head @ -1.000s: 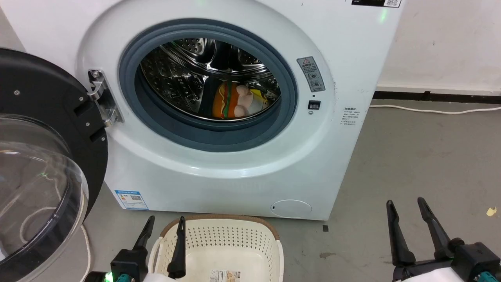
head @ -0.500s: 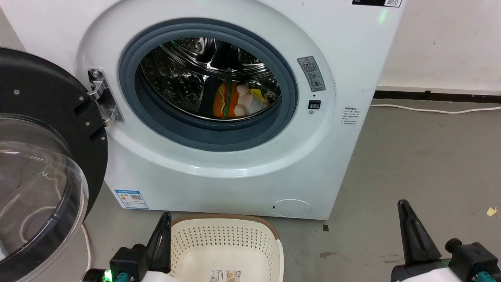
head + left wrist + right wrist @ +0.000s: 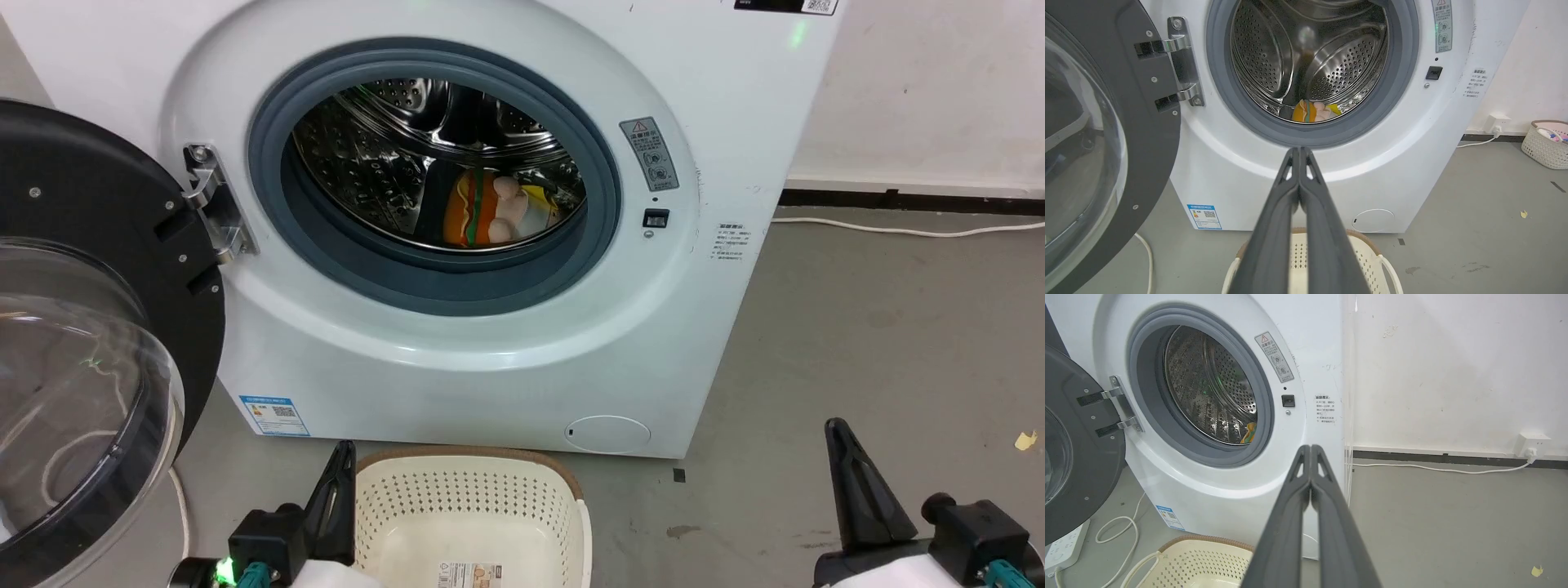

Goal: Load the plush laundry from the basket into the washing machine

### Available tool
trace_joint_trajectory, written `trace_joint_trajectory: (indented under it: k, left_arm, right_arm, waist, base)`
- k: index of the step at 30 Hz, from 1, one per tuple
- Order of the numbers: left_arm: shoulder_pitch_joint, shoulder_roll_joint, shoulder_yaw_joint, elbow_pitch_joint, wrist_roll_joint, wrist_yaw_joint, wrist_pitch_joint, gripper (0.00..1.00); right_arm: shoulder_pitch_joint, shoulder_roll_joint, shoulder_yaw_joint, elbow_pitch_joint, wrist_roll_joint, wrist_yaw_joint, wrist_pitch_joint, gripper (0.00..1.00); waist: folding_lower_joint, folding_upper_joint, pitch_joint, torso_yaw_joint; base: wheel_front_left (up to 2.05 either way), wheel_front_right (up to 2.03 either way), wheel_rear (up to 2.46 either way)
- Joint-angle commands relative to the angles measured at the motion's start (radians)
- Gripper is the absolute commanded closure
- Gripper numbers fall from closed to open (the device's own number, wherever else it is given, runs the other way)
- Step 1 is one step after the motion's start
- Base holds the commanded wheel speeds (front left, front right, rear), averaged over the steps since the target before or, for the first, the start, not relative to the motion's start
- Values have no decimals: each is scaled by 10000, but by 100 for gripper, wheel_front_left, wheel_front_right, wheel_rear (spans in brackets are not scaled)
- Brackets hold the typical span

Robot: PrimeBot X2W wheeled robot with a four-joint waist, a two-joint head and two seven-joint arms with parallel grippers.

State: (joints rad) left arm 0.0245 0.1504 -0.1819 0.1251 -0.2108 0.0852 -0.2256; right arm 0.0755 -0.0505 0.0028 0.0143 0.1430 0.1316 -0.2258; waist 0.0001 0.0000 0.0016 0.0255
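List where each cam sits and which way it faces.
Head: high, looks forward-down at washing machine, basket; left hand, right hand at bottom edge.
Left wrist: low, faces machine head-on; left hand shut, centre-bottom.
Right wrist: low, faces machine obliquely, wall beside; right hand shut.
Shared: all three show plush laundry inside machine.

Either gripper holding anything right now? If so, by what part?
Nothing held. Left gripper and right gripper are both shut, fingers together with nothing between them. The plush laundry lies inside the washing machine.
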Motion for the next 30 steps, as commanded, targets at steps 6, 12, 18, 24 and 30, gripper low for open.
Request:
trace_joint_trajectory:
  k: [6,12,18,24,30]
  left_arm:
    - [-43,-75,148,-140,213,-79,151,100]
    - [-55,-129,245,-205,324,-124,274,100]
    - [-67,-183,343,-270,435,-169,397,100]
    - [-79,-237,440,-334,545,-214,519,100]
    - [-90,-291,537,-399,655,-259,642,100]
  right_arm:
    - [-117,1,-8,-24,-124,-2,144,100]
    - [-154,1,-9,-31,-201,-2,267,100]
    - [-191,1,-10,-38,-277,-3,390,100]
    - [-228,1,-12,-45,-353,-3,513,100]
    - [-265,1,-13,-52,-429,-3,637,100]
  waist:
    - [0,0,-1,-15]
    - [0,0,-2,-29]
    - [0,0,-3,-43]
    - [0,0,-3,-57]
    - [0,0,-4,-71]
  base:
    - [0,0,0]
    - [0,0,0]
    - [0,0,0]
    - [0,0,0]
    - [0,0,0]
